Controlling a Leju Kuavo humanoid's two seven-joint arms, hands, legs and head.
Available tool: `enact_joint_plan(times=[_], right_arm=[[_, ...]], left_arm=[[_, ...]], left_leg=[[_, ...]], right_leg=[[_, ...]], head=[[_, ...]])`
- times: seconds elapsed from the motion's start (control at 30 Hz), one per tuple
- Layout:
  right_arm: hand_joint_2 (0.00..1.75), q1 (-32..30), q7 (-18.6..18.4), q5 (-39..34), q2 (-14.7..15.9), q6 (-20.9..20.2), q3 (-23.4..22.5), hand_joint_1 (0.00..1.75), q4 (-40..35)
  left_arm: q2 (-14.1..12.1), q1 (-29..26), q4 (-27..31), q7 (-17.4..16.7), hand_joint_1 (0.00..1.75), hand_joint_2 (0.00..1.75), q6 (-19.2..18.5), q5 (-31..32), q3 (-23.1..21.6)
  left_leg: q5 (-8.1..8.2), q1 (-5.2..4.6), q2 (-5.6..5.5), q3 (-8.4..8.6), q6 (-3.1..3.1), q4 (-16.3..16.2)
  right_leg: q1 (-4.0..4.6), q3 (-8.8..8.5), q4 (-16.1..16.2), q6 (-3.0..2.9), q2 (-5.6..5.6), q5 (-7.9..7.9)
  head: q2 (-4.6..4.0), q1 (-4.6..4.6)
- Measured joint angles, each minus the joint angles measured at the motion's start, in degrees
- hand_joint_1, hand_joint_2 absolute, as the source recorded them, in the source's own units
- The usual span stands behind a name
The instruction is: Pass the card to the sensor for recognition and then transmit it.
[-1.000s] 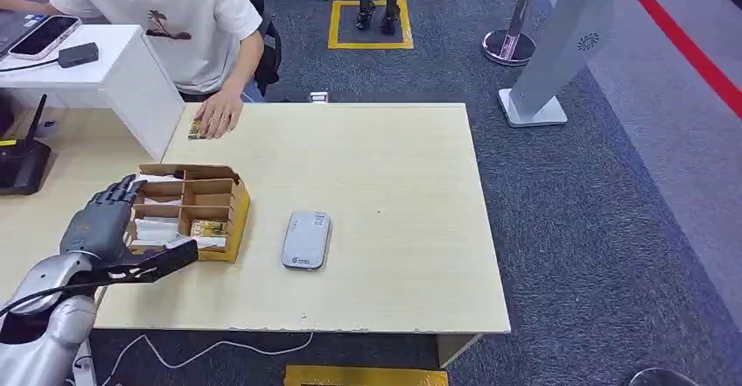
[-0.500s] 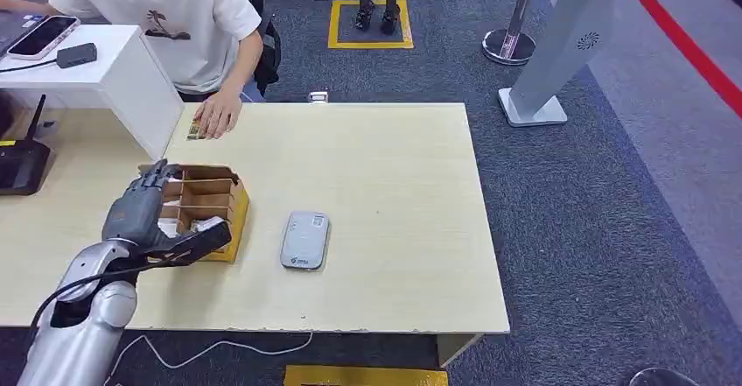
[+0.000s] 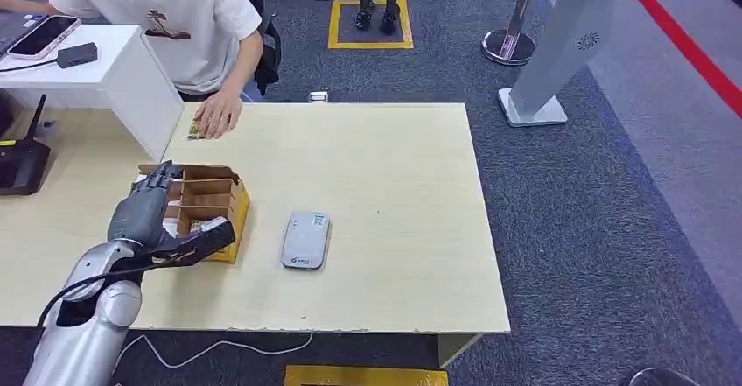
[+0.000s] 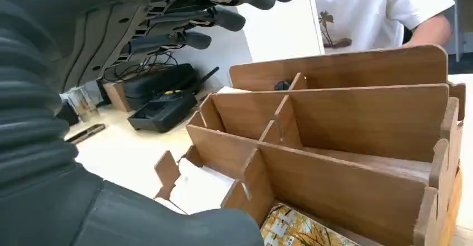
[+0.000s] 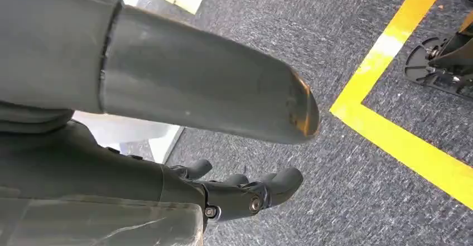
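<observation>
A wooden divider box stands on the left of the light wood table. A yellow patterned card lies in its near compartment, and the left wrist view shows the card close up below the partitions of the box. My left hand hovers over the box's left side, holding nothing, with the fingers spread above and the thumb apart beside the card. The grey-white sensor lies flat to the right of the box. My right hand hangs above the floor, empty.
A person's hand rests on another card at the table's far edge. A white raised block carries a phone. A black router sits at the far left. The table's right half is bare.
My left hand has moved forward and to the right, from beside the box to over its left compartments, its thumb now near the card. In the last half second it barely shifted.
</observation>
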State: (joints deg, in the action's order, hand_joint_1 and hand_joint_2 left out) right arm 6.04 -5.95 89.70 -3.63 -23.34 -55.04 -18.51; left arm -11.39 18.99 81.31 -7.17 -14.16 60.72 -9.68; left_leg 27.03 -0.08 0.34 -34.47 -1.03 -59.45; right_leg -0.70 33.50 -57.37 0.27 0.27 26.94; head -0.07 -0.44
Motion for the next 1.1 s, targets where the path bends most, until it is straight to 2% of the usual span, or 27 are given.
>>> enact_joint_plan(times=[0.27,0.43,0.7,1.1], right_arm=[[0.0,0.0,0.07,0.0,0.0,0.02,0.0,0.0,0.0],[0.0,0.01,0.28,0.0,0.0,0.0,0.0,0.0,0.0],[0.0,-0.02,-0.11,0.0,0.0,0.0,0.11,0.0,0.0],[0.0,-0.04,-0.17,0.0,0.0,0.0,0.13,0.0,0.0]], left_arm=[[0.39,0.2,0.0,0.0,0.0,1.75,0.75,0.11,0.0],[3.27,1.45,-0.13,0.02,0.0,1.75,3.52,1.81,0.0],[8.0,5.75,-1.81,0.0,0.0,1.75,4.22,3.26,-0.07],[9.92,6.68,-3.67,0.04,0.0,1.75,4.33,3.5,-0.11]], left_leg=[[0.0,0.0,0.0,0.01,0.0,0.0],[-0.01,0.0,-0.02,0.0,0.0,-0.01],[0.0,-0.01,0.0,0.01,0.0,-0.04],[0.0,0.0,0.0,0.01,0.0,-0.02]], right_leg=[[0.0,0.01,0.0,0.0,-0.01,0.0],[0.0,-0.01,0.0,0.01,-0.03,-0.01],[-0.01,-0.02,0.0,0.03,-0.01,-0.03],[0.0,0.01,0.0,0.02,0.01,-0.02]], head=[[0.0,0.0],[0.0,0.0],[0.0,0.0],[0.0,0.0]])
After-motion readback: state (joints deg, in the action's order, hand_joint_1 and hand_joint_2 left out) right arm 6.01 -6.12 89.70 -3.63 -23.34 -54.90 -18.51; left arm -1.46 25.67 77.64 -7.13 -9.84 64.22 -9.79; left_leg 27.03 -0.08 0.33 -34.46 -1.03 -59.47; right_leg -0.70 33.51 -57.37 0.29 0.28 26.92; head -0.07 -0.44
